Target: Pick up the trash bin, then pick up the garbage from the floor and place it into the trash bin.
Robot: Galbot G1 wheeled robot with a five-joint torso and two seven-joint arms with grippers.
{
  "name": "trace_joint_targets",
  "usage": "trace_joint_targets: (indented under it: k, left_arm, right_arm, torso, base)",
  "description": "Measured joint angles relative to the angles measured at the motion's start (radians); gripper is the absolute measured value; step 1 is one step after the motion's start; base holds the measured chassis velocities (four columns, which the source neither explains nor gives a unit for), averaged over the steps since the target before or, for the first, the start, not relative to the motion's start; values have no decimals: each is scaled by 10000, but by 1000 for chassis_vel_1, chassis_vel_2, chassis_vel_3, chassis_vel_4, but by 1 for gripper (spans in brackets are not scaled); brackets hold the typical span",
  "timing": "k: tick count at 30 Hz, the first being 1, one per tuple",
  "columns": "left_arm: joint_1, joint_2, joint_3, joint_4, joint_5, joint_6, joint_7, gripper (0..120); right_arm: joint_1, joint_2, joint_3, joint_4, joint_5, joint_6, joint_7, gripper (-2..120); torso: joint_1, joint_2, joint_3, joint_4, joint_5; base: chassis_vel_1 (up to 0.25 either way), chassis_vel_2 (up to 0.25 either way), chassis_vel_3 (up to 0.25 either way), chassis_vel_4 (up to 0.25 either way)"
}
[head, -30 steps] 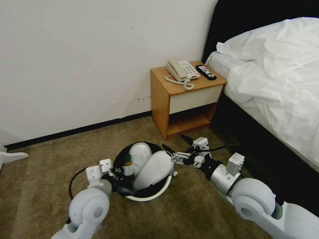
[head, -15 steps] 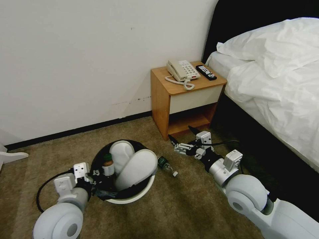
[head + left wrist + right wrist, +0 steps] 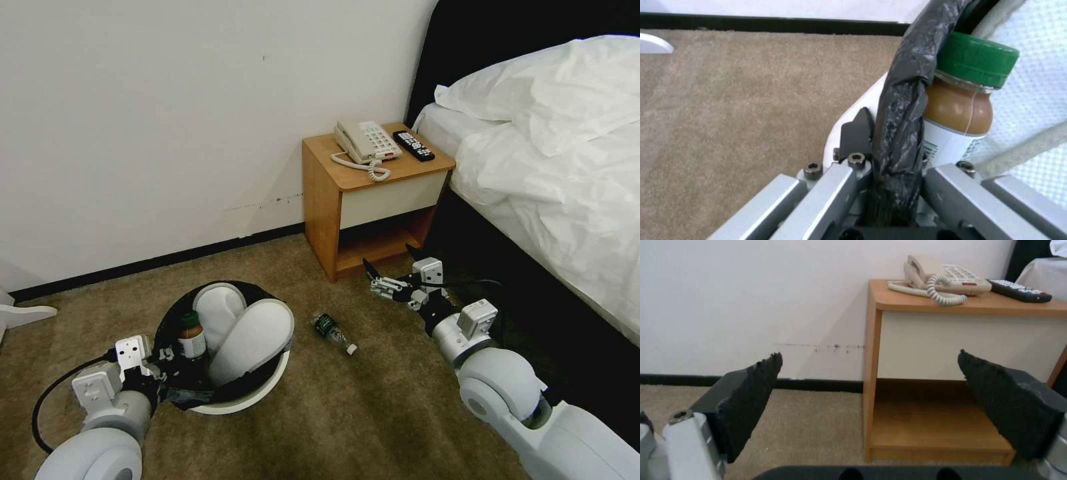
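The trash bin [image 3: 261, 395], white with a black bag over its rim, hangs tilted just above the floor [image 3: 347, 413] at the lower left. My left gripper [image 3: 162, 373] is shut on its near rim; the left wrist view has the left gripper [image 3: 889, 140] clamped over the bag-covered edge [image 3: 902, 100]. Inside stand two white slippers [image 3: 250, 340] and a green-capped bottle of brown liquid [image 3: 191, 338] [image 3: 960, 110]. A small plastic bottle [image 3: 331, 331] lies on the carpet right of the bin. My right gripper [image 3: 388, 261] [image 3: 869, 358] is open and holds nothing, low in front of the nightstand.
A wooden nightstand [image 3: 373, 187] [image 3: 951, 305] with a phone [image 3: 365, 141] and a remote [image 3: 413, 145] stands against the wall. The bed [image 3: 553, 167] and its dark base close off the right side. A white furniture foot [image 3: 27, 313] sits far left.
My left arm has carried the bin to the left, uncovering the small bottle on the carpet. My right gripper has drawn back to the right, toward the nightstand, still open.
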Motion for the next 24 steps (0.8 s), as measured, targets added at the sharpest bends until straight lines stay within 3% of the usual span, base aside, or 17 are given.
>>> trace_joint_targets:
  k: [24]
  left_arm:
    - [76, -488, 138, -2, 273, -151, 87, 1]
  right_arm:
    - [-174, 193, -42, 13, -192, -146, 0, 100]
  torso:
    - [0, 0, 0, 0, 0]
  base:
    - [0, 0, 0, 0]
